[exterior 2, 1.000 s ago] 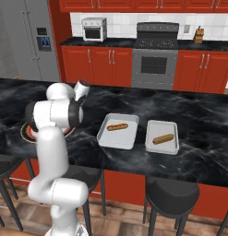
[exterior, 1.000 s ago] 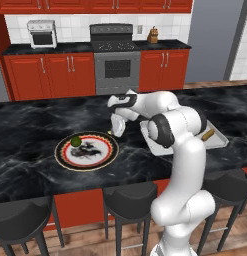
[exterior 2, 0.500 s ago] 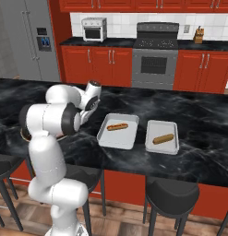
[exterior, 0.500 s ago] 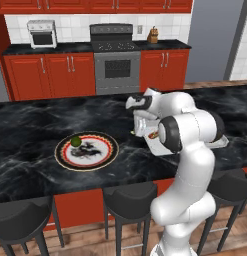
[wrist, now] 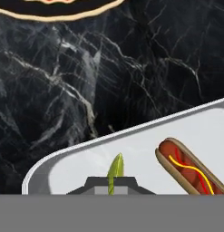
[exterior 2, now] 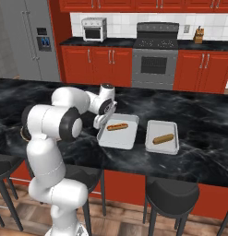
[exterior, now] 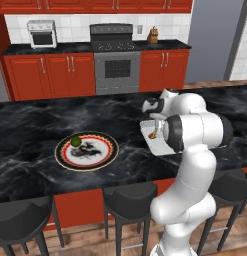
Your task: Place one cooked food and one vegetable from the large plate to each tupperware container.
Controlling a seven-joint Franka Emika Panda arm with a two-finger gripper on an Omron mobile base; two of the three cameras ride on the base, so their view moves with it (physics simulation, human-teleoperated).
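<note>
Swung across from above the large plate (exterior: 86, 150) to the nearer tupperware container (exterior 2: 117, 133), arm now bent sharply at the elbow with the wrist tipped down over that tray's plate-side end. Gripper (wrist: 112, 182) closed on a thin green leafy vegetable (wrist: 115, 170), tip poking up between the finger tips in the hand view, hanging over the tray's pale floor. Just beside it in the same tray, a hot dog (wrist: 189, 169) with a yellow squiggle of mustard, lying flat and apart from the vegetable. Second tupperware container (exterior 2: 162, 136) beside the first, not touching, holding another hot dog (exterior 2: 162, 138).

Both trays light grey, shallow, with rounded corners and raised rims. Plate round, white centre with dark motif, red ring, dark rim edged in tan; a small green round item (exterior: 75, 141) sitting on its white centre, toward the far left.

All set on a black marbled counter (exterior: 35, 125) with dark stools (exterior 2: 172, 195) tucked along the near edge. Beyond, red cabinets (exterior: 42, 75), a steel oven (exterior: 116, 68), a toaster oven (exterior: 42, 33) and a knife block (exterior: 153, 35) on the back counter, and a grey fridge (exterior 2: 33, 39) at the left in the right base view.
</note>
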